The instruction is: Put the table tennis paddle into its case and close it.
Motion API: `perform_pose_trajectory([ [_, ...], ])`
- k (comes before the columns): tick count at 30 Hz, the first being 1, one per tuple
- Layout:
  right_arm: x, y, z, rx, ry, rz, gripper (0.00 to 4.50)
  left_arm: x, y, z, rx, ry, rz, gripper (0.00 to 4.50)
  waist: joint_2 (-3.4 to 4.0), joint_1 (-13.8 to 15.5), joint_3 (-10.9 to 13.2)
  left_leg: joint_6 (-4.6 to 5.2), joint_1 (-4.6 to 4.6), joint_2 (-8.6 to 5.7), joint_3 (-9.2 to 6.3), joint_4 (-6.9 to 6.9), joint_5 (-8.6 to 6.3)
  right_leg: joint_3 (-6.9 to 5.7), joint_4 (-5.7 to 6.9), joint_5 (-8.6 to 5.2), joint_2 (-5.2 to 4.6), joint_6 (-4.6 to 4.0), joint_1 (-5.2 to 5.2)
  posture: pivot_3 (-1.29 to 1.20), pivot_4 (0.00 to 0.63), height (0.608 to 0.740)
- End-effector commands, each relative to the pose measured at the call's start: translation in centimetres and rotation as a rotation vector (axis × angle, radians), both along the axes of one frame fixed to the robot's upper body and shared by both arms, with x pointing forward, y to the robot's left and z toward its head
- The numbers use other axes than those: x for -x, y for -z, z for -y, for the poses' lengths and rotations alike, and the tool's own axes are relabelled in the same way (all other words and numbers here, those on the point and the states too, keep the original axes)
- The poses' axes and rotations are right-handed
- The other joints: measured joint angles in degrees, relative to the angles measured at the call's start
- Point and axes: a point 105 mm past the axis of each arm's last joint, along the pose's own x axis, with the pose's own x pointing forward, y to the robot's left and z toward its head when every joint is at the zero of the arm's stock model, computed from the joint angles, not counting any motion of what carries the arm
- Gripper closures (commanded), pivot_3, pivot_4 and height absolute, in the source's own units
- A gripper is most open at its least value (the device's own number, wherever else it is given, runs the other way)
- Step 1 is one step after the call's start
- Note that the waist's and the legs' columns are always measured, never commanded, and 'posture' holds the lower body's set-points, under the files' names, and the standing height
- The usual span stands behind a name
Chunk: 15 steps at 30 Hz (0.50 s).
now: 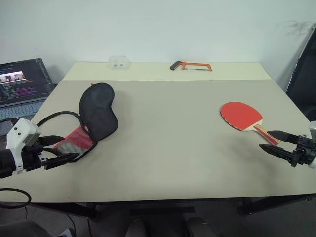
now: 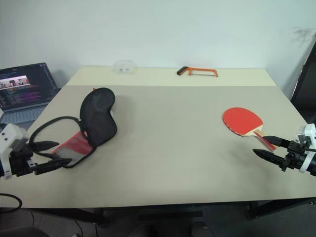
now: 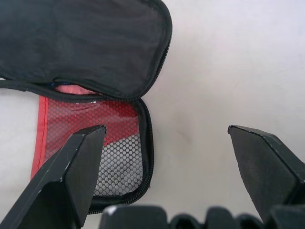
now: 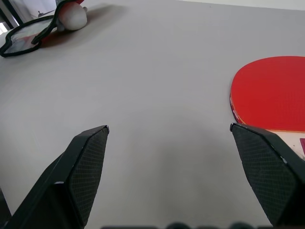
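right gripper (image 1: 277, 141), fingers spread and empty, sits nearest the table tennis paddle (image 1: 243, 117), whose handle points toward it.

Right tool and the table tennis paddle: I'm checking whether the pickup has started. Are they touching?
Apart. In the right eye view the open right tool sits right at the end of the table tennis paddle's handle, not closed on it.

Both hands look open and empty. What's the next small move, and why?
Probably ease the right hand forward onto the light-wood handle of the red-rubber table tennis paddle and close. Its open fingers sit right at the handle's end, and the black and red fabric case lies unzipped near the left hand, ready to receive it.
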Motion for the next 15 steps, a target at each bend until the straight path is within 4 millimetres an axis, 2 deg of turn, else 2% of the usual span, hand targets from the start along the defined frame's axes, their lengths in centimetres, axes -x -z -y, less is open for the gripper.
perform_pose_trajectory([
  [1, -0.1, -1.5, 0.0, -0.014, -0.005, 0.064, 0.01, -0.4, -1.2, 0.5, -0.005, 0.019, 0.056, 0.00, 0.00, 0.0, 0.0, 0.00, 0.00, 0.00, 0.01, 0.00, 0.00, 0.00, 0.00, 0.00, 0.00, 0.00, 0.00, 0.00, 0.150, 0.740],
  [4, -0.5, -2.0, -0.1, -0.009, -0.012, 0.070, 0.01, 0.1, -1.3, 0.6, 0.003, 0.018, 0.057, 0.00, 0.01, -0.1, 0.0, 0.00, 0.00, 0.00, 0.02, -0.01, 0.00, 0.02, 0.00, 0.00, 0.00, 0.00, -0.01, 0.00, 0.150, 0.740],
  [9, -0.3, -2.5, -0.6, -0.004, -0.039, 0.078, 0.01, -1.0, -0.9, -1.5, 0.012, -0.157, 0.144, 0.00, 0.00, 0.0, 0.0, 0.00, 0.00, 0.01, -0.01, 0.00, 0.00, -0.01, 0.02, 0.00, 0.00, 0.00, 0.00, 0.00, 0.150, 0.740],
  [12, 0.2, -3.5, -1.5, -0.002, -0.074, 0.104, 0.01, -2.3, -1.0, -3.4, 0.082, -0.390, 0.235, 0.00, -0.01, 0.0, 0.0, 0.00, 0.00, -0.01, -0.03, 0.02, 0.00, -0.01, 0.02, 0.00, 0.00, 0.01, 0.02, 0.00, 0.150, 0.740],
  [15, 0.3, -4.2, -2.6, 0.009, -0.109, 0.130, 0.01, -2.4, -0.7, -5.1, 0.142, -0.617, 0.296, 0.00, -0.04, 0.1, 0.0, 0.00, -0.02, -0.02, -0.07, 0.08, 0.00, -0.02, 0.04, 0.01, 0.00, 0.04, 0.05, 0.00, 0.150, 0.740],
])
